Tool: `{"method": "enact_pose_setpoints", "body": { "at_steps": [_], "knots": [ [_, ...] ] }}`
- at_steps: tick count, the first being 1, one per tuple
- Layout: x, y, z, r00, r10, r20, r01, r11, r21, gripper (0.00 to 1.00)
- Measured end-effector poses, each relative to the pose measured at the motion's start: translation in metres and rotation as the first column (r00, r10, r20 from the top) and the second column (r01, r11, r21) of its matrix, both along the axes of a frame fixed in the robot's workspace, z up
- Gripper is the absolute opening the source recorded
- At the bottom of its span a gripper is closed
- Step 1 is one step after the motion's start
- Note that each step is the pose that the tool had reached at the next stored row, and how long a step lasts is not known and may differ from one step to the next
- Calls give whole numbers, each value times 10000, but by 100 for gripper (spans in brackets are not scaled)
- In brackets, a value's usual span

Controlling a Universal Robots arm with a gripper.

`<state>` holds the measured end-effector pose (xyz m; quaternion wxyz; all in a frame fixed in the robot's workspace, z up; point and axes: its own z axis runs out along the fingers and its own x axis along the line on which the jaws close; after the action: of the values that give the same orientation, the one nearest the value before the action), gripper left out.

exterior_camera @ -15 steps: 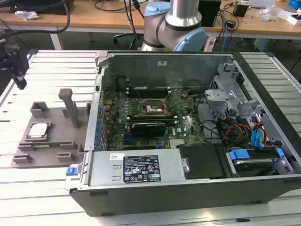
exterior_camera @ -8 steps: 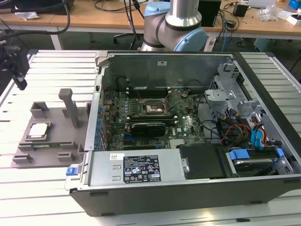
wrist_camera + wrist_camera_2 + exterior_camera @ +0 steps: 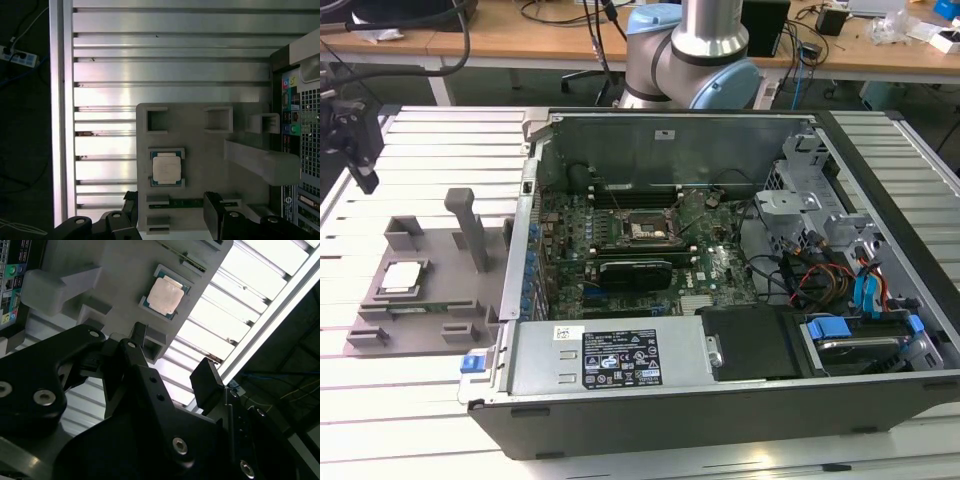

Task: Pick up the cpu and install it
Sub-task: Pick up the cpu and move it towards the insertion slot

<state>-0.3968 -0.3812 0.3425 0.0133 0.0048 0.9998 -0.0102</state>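
The cpu lay seated in the grey tray. The pincer hung clear of the tray, spread wide and empty.

The cpu has a dull, silvery metal top. The tray is smooth, matt grey plastic. The table is ribbed bare metal with a bright sheen.

Slatted metal table — grey plastic tray, just beside it an open computer case
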Motion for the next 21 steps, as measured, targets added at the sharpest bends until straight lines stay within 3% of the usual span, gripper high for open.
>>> {"method": "enact_pose_setpoints", "body": {
  "at_steps": [10,21],
  "knots": [
    [0,0,-100,10000,0,1,0,10000,-3,63],
    [3,0,-156,9999,161,0,-161,9999,-19,63]
  ]
}}
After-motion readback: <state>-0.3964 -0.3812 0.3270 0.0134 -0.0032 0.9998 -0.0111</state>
